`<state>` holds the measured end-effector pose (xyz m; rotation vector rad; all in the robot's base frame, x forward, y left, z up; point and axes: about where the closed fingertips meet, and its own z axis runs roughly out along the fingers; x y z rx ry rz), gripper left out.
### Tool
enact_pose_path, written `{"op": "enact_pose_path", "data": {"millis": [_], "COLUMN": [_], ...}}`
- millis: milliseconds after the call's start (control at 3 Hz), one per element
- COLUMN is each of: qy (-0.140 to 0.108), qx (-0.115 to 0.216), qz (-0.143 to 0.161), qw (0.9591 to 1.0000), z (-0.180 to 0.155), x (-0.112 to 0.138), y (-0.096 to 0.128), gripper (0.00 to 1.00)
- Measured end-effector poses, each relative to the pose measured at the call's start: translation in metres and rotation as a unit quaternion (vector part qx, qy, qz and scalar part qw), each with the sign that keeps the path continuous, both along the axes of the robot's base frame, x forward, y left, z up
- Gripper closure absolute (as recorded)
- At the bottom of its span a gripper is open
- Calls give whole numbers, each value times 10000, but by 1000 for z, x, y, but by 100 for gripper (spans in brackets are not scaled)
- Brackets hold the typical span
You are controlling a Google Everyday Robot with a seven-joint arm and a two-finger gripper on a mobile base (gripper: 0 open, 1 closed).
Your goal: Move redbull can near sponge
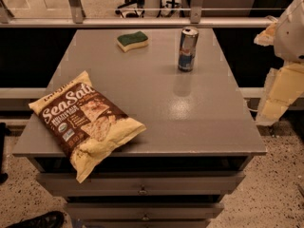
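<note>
The redbull can (188,49) stands upright on the grey table (190,122), at the far right of its top. The sponge (132,41), dark green over yellow, lies flat at the far middle, to the left of the can with a gap between them. My gripper (272,107) hangs off the table's right side, beyond its edge, well to the right of the can and nearer the camera. It touches nothing and holds nothing.
A large yellow-and-brown Sea Salt chip bag (85,122) lies at the table's front left, overhanging the front edge. A metal railing (142,22) runs behind the table. Drawers (142,186) sit under the tabletop. Speckled floor lies on both sides.
</note>
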<state>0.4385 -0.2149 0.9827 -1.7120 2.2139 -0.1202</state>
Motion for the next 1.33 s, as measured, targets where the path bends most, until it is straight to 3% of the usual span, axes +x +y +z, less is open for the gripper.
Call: {"op": "enact_pose_path", "data": {"millis": [333, 667, 1000, 1333], "qy": [-34, -197, -392, -654], "qx": [8, 49, 270, 837], "qz": [-3, -20, -169, -389], "qw": [10000, 9998, 9987, 9936], "z": [-1, -10, -32, -59], "x": [4, 28, 80, 143], "y": [0, 2, 9, 20], "gripper": [0, 0, 0, 0]}}
